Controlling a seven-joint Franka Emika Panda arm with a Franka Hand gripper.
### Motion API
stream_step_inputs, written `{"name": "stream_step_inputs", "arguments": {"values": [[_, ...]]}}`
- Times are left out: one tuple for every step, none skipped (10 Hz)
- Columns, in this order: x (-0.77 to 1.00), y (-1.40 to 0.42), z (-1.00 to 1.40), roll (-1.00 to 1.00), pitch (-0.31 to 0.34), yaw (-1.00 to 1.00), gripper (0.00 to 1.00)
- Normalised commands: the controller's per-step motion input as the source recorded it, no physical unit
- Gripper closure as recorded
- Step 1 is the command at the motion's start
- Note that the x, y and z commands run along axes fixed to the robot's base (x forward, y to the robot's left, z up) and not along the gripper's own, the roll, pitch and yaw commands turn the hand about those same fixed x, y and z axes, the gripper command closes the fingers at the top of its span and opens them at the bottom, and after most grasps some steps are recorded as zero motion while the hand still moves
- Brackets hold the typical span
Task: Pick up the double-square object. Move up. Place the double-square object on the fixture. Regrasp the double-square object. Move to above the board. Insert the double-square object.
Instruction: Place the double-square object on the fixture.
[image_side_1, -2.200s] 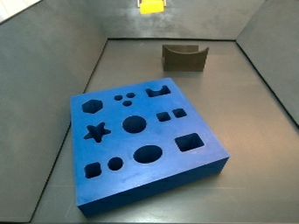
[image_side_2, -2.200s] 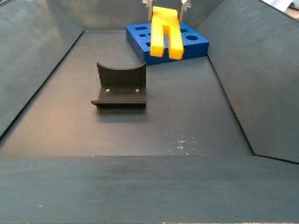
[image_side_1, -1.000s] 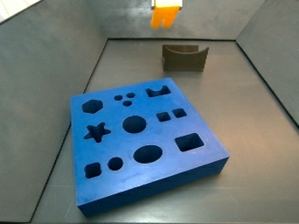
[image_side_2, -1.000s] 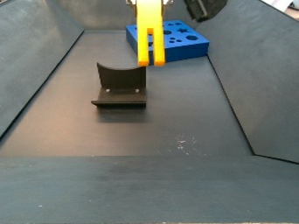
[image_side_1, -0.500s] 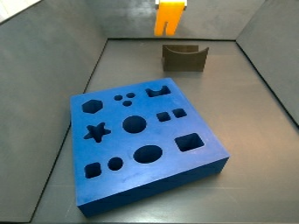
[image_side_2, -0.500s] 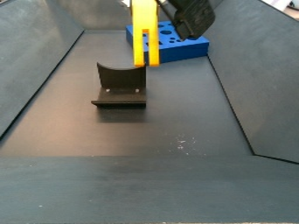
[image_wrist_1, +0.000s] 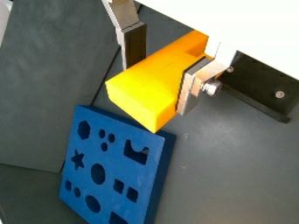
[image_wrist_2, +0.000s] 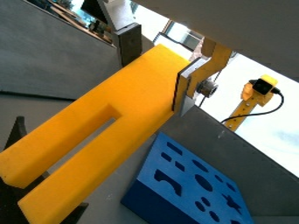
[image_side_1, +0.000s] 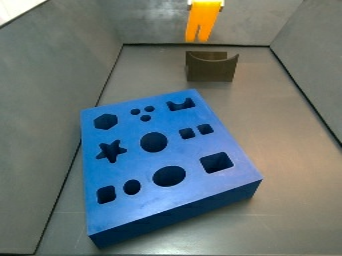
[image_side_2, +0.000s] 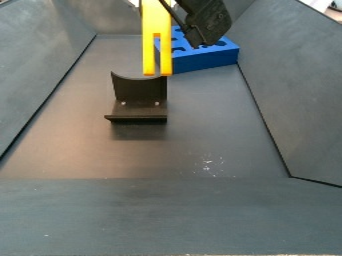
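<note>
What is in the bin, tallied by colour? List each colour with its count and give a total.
Yellow-orange: 1, the double-square object, held in the gripper above the fixture.
Blue: 1, the board.
Dark grey: 1, the fixture.
Total: 3

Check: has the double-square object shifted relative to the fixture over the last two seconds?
Yes. In a side view the double-square object, held in the gripper, has moved from over the board to above the fixture.
</note>
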Motion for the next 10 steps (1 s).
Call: {"name": "stream_step_inputs", "arguments": {"values": [[0.49,0.04,-0.02,-0.17,-0.001,-0.07,1.00],[0.45,0.04,-0.03,-0.17,0.010,-0.06,1.00],[0.43,0.03,-0.03,-0.17,0.017,-0.06,1.00],[0.29,0.12,-1.00,-0.25,-0.074,-0.02,1.00],[0.27,0.12,-1.00,-0.24,-0.069,-0.03,1.00],[0.27,0.12,-1.00,-0.21,-0.048,-0.01,1.00],[0.28,0.11,-1.00,-0.18,-0.031,-0.01,1.00],[0.28,0.10,-1.00,-0.12,-0.005,0.00,1.00],[0.28,0.09,-1.00,-0.11,0.001,0.00,1.00],[0.25,0.07,-0.95,-0.10,0.005,-0.01,1.00]]}}
